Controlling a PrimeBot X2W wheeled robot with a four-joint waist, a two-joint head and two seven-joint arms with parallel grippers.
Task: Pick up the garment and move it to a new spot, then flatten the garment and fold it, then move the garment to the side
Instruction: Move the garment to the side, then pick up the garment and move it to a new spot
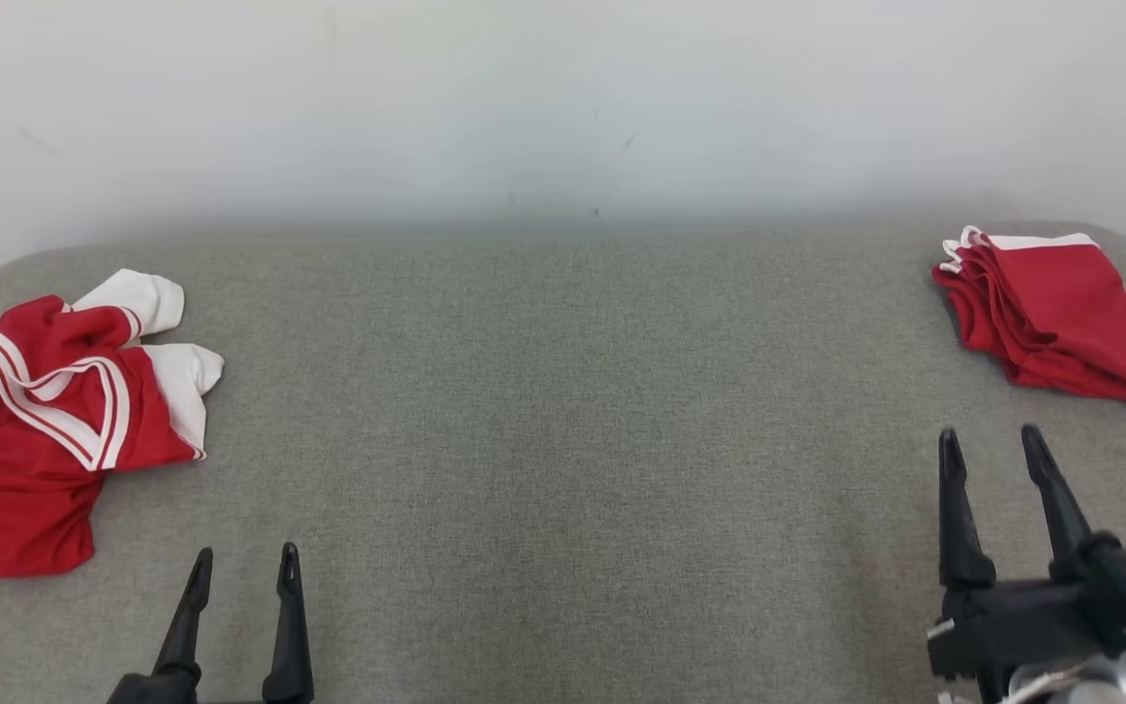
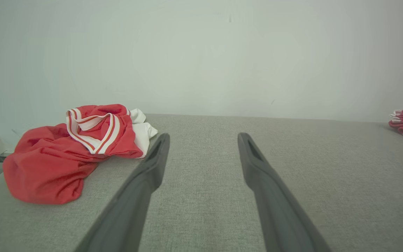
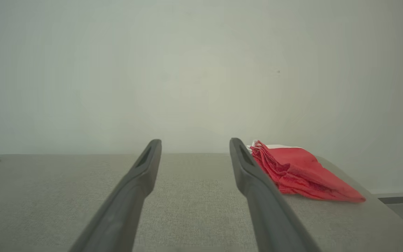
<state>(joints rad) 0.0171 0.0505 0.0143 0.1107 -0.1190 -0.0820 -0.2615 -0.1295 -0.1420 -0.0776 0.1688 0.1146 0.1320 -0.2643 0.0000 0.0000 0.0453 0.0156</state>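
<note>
Garment (image 1: 45, 430): red and white, crumpled, at the table's (image 1: 563, 440) left edge.
Left hand (image 1: 246, 550): open, empty, just right of the garment.
Right hand (image 1: 990, 433): open, empty, near the folded red pile (image 1: 1052, 313) at far right.

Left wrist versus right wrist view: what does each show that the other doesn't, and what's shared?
Left wrist: the crumpled red-and-white jersey with its striped collar, plus the open left gripper. Right wrist: the open right gripper and the folded red cloth stack close up, its layers visible. Both: the grey fabric table, pale wall, the stack, and a white sleeve of the jersey.
</note>
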